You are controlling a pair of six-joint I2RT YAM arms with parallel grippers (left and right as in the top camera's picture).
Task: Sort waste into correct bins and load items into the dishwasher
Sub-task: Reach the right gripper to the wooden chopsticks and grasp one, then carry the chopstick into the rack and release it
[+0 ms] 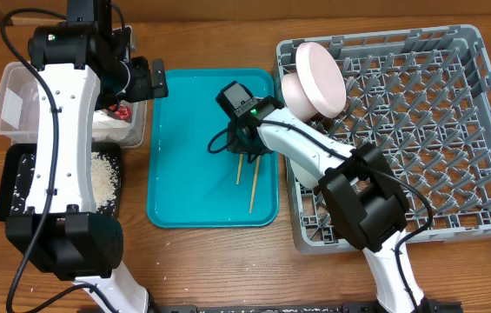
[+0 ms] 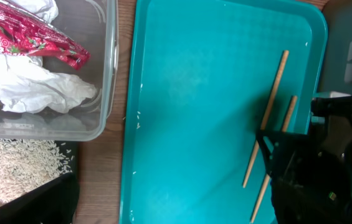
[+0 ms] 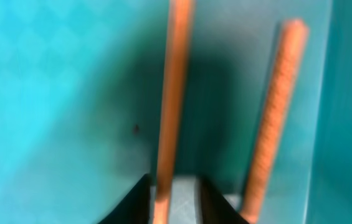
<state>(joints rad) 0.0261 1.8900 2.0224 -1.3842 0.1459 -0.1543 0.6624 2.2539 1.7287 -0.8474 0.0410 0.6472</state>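
Note:
Two wooden chopsticks (image 1: 252,187) lie on the teal tray (image 1: 193,174). My right gripper (image 1: 247,149) is down on them. In the right wrist view its fingers (image 3: 176,202) are open and straddle one chopstick (image 3: 171,93); the other (image 3: 275,106) lies just outside to the right. My left gripper (image 1: 151,81) hangs open and empty beside the clear tub (image 1: 15,96). The tub holds the white napkin (image 2: 32,87) and the red wrapper (image 2: 32,40). Rice (image 2: 14,165) lies in the black tray (image 1: 15,204). Two plates (image 1: 319,76) stand in the grey dish rack (image 1: 436,130). The cup is partly hidden under my right arm.
The rack stands right of the teal tray, its left wall close to my right gripper. The tub and the black tray stand left of the teal tray with a strip of wood table (image 2: 123,81) between. A few rice grains (image 2: 139,121) lie on the teal tray's left edge.

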